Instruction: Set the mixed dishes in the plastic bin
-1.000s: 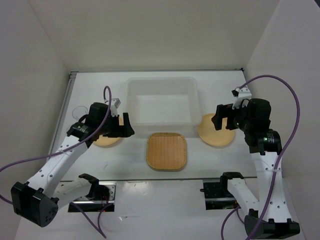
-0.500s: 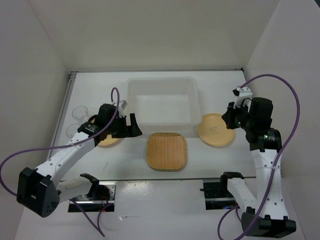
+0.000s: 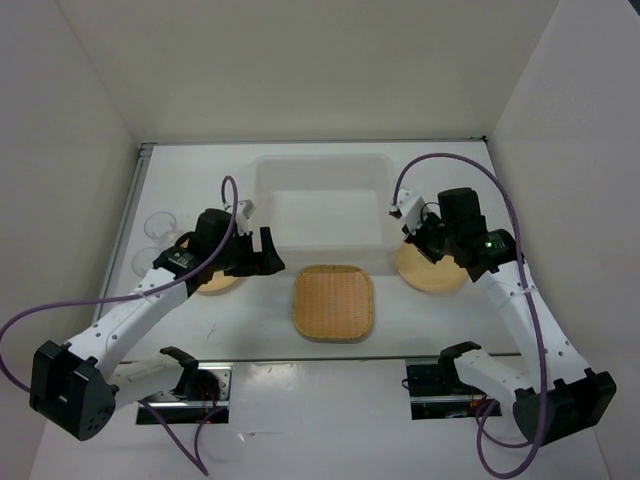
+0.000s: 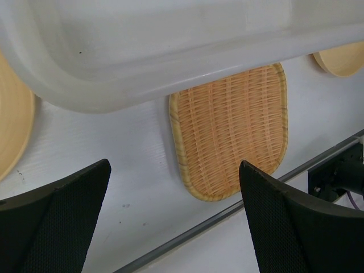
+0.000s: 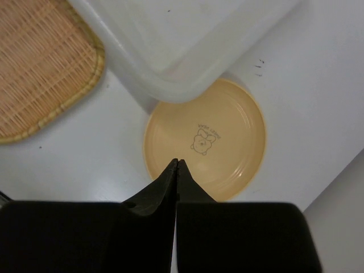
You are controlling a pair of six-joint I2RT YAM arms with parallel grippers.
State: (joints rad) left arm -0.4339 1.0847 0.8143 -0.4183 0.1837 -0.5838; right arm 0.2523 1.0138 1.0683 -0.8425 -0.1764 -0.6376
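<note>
Wicker tray (image 3: pixel 333 302) lies nearest us, flat and central, rounded-square, so we note no long axis worth the name. Left gripper (image 4: pixel 173 168) hangs over the bare table off the tray's far-left corner, jaws wide apart and holding nothing. The left plate (image 3: pixel 215 282) sits just left of it, partly covered. Right gripper (image 5: pixel 177 164) is pinched fully together on nothing, tips over the near rim of the right plate (image 5: pixel 216 136), which lies directly below and slightly ahead. We judge this gripper the nearer to that plate; its jaws must part before any grasp. Farthest, the plastic bin (image 3: pixel 320 160) stands beyond and left of the plate, its corner overlapping the plate's edge. Whether they touch we cannot tell.
</note>
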